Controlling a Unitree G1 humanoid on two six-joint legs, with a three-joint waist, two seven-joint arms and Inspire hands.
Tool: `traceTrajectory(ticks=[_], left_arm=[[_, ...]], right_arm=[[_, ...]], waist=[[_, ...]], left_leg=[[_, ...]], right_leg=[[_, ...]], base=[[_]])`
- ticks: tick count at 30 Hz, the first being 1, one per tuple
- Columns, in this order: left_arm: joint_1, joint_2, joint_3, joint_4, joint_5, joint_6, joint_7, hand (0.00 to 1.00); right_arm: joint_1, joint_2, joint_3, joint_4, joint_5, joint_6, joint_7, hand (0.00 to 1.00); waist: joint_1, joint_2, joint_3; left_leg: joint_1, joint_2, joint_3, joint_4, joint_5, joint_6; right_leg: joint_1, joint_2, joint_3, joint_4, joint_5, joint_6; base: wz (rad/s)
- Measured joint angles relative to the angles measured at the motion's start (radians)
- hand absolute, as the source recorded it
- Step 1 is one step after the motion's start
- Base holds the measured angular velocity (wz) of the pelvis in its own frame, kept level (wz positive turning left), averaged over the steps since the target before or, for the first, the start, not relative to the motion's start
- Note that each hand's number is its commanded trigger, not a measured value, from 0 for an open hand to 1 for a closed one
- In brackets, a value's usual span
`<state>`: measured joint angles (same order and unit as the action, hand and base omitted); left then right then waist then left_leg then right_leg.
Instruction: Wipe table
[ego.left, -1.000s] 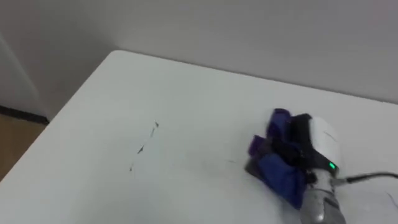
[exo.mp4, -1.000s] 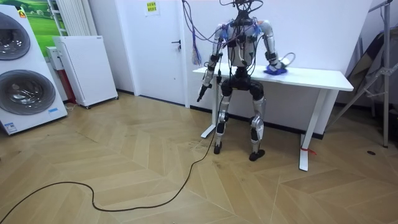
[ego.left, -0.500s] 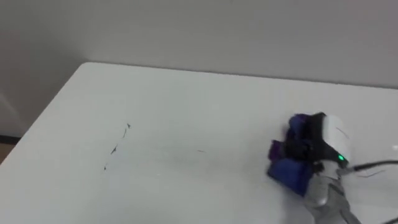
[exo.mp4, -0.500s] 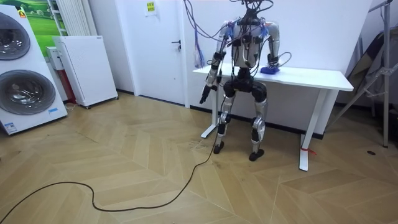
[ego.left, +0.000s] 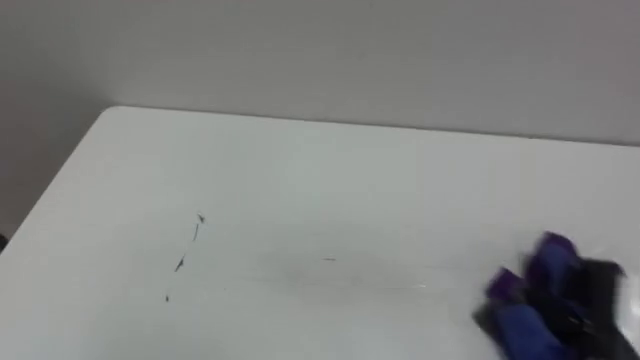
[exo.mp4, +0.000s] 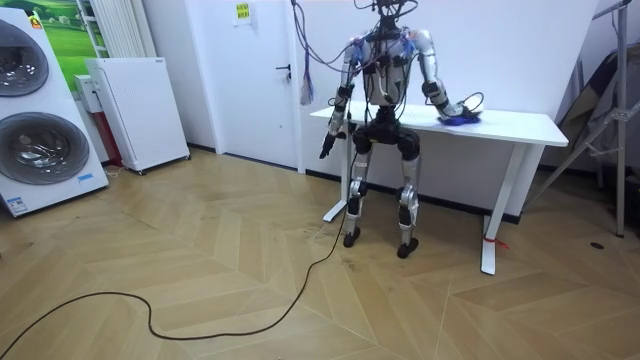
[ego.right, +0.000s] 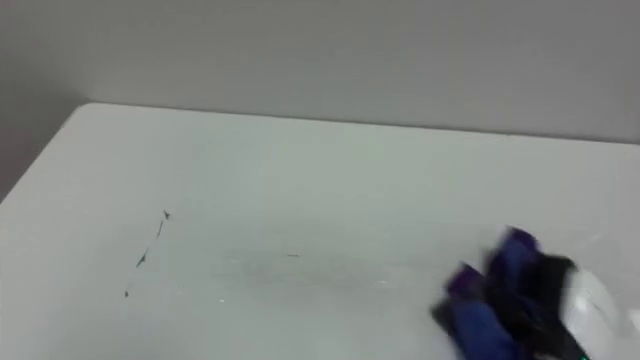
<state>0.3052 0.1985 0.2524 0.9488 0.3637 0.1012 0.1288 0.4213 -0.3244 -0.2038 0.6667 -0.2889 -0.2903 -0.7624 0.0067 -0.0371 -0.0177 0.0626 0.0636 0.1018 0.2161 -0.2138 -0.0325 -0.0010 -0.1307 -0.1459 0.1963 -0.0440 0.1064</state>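
A small yellow notice is being shown high on the white door in the room view, but its writing is too small to be read. A label low on the front of the washing machine at the room view's left cannot be read either, and a white cabinet is being seen beside that machine. On the white table a few short dark pen marks are being seen towards the robot's left; no letters can be made out in them. The blue cloth is being held down on the tabletop near the front right of the eye views, well apart from the marks. It is being clamped by the right hand, whose dark fingers are being curled over it, with purple folds sticking out above and to the left of them. In the room view the robot is being shown standing at the table's long side with its right arm stretched over the top to the cloth. The left hand is being hung at its side beside the table's end; it is open.
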Motion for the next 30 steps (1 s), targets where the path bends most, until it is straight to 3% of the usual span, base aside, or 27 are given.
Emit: traceTrajectory(ticks=[3, 6, 9, 11, 12, 14, 15, 16, 17, 18, 21, 24, 25, 26, 30], left_arm=[[0.02, 0.01, -0.003, 0.002, -0.023, 0.0, 0.001, 0.0], [0.035, 0.011, -0.045, 0.002, -0.064, 0.003, -0.003, 0.0], [0.027, 0.01, -0.121, 0.021, -0.101, 0.008, -0.003, 0.0], [0.001, 0.001, -0.175, 0.044, -0.119, 0.023, -0.004, 0.0], [-0.012, -0.001, -0.181, 0.054, -0.123, 0.027, -0.004, 0.0], [-0.051, -0.012, -0.21, 0.064, -0.141, 0.041, -0.003, 0.0], [-0.056, -0.015, -0.223, 0.065, -0.146, 0.044, -0.004, 0.0], [-0.059, -0.026, -0.235, 0.064, -0.156, 0.044, -0.009, 0.0], [-0.059, -0.035, -0.235, 0.05, -0.157, 0.042, -0.021, 0.0], [-0.058, -0.035, -0.235, 0.043, -0.157, 0.042, -0.027, 0.0], [-0.011, -0.034, -0.214, 0.007, -0.156, 0.049, -0.031, 0.0], [0.063, -0.031, -0.157, -0.01, -0.157, 0.067, -0.052, 0.0], [0.078, -0.025, -0.134, -0.008, -0.157, 0.07, -0.06, 0.0], [0.091, -0.025, -0.111, -0.006, -0.156, 0.069, -0.061, 0.0], [0.122, -0.026, -0.063, -0.005, -0.114, 0.067, -0.072, 0.0]], right_arm=[[0.03, -0.044, -0.065, 0.105, 0.028, 0.001, 0.0, 1.0], [0.014, -0.044, -0.069, 0.105, 0.007, 0.031, 0.0, 1.0], [-0.057, -0.028, -0.056, 0.077, -0.035, 0.117, 0.0, 1.0], [-0.102, 0.015, -0.019, -0.02, -0.079, 0.222, 0.002, 1.0], [-0.109, 0.026, 0.003, -0.053, -0.098, 0.246, 0.007, 1.0], [-0.186, 0.077, 0.121, -0.157, -0.192, 0.295, 0.064, 1.0], [-0.223, 0.09, 0.156, -0.171, -0.224, 0.306, 0.087, 1.0], [-0.294, 0.113, 0.224, -0.2, -0.286, 0.318, 0.143, 1.0], [-0.36, 0.123, 0.295, -0.217, -0.339, 0.322, 0.192, 1.0], [-0.387, 0.129, 0.324, -0.218, -0.361, 0.323, 0.212, 1.0], [-0.446, 0.134, 0.393, -0.219, -0.398, 0.319, 0.287, 1.0], [-0.435, 0.115, 0.352, -0.207, -0.365, 0.281, 0.287, 1.0], [-0.435, 0.111, 0.333, -0.186, -0.353, 0.259, 0.282, 1.0], [-0.429, 0.111, 0.319, -0.14, -0.346, 0.229, 0.26, 1.0], [-0.306, 0.086, 0.199, -0.05, -0.331, 0.155, 0.152, 1.0]], waist=[[-0.016, 0.001, -0.0014], [-0.012, 0.001, -0.0015], [0.012, 0.004, -0.0005], [0.058, 0.014, 0.0028], [0.063, 0.017, 0.003], [0.083, 0.024, 0.0054], [0.087, 0.029, 0.0077], [0.114, 0.038, 0.0171], [0.145, 0.061, 0.0225], [0.154, 0.069, 0.0245], [0.167, 0.082, 0.0185], [0.158, 0.078, 0.0222], [0.151, 0.062, 0.0328], [0.146, 0.055, 0.0341], [0.122, 0.04, 0.0202]], left_leg=[[0.007, 0.001, 0.009, 0.003, -0.007, 0.01], [0.026, 0.002, 0.014, 0.003, -0.007, 0.004], [0.048, 0.013, 0.047, 0.0, -0.013, 0.004], [0.061, 0.02, 0.049, 0.001, -0.022, 0.007], [0.06, 0.026, 0.048, 0.001, -0.022, 0.006], [0.051, 0.045, 0.049, 0.011, -0.022, -0.004], [0.049, 0.042, 0.049, 0.016, -0.023, -0.009], [0.045, 0.043, 0.04, 0.021, -0.021, -0.017], [0.043, 0.043, 0.021, 0.017, -0.015, -0.025], [0.042, 0.043, 0.012, 0.012, -0.011, -0.03], [0.036, 0.034, -0.053, -0.034, 0.024, -0.036], [0.042, 0.027, -0.067, -0.05, 0.042, -0.037], [0.037, 0.027, -0.068, -0.05, 0.049, -0.037], [0.04, 0.028, -0.075, -0.05, 0.051, -0.037], [0.074, 0.015, -0.08, -0.049, 0.038, -0.027]], right_leg=[[0.005, 0.011, 0.001, 0.006, 0.0, 0.0], [0.02, 0.015, -0.004, -0.005, 0.006, -0.008], [0.025, 0.031, -0.002, -0.013, 0.018, -0.027], [0.018, 0.054, 0.0, -0.012, 0.026, -0.041], [0.018, 0.06, 0.0, -0.008, 0.024, -0.044], [0.013, 0.077, 0.012, 0.05, -0.037, -0.067], [0.01, 0.082, 0.022, 0.058, -0.048, -0.065], [-0.006, 0.091, 0.029, 0.057, -0.07, -0.062], [-0.015, 0.103, 0.037, 0.058, -0.075, -0.07], [-0.017, 0.105, 0.032, 0.057, -0.077, -0.075], [-0.008, 0.104, 0.005, 0.041, -0.089, -0.089], [0.012, 0.095, -0.026, 0.04, -0.092, -0.104], [0.022, 0.093, -0.044, 0.024, -0.087, -0.106], [0.036, 0.094, -0.053, -0.003, -0.079, -0.104], [0.104, 0.086, -0.047, -0.027, -0.089, -0.077]], base=[[-0.11], [-0.15], [-0.43], [-0.66], [-0.32], [-0.03], [-0.06], [-0.22], [-0.22], [0.16], [0.73], [0.45], [0.38], [0.36], [0.32]])
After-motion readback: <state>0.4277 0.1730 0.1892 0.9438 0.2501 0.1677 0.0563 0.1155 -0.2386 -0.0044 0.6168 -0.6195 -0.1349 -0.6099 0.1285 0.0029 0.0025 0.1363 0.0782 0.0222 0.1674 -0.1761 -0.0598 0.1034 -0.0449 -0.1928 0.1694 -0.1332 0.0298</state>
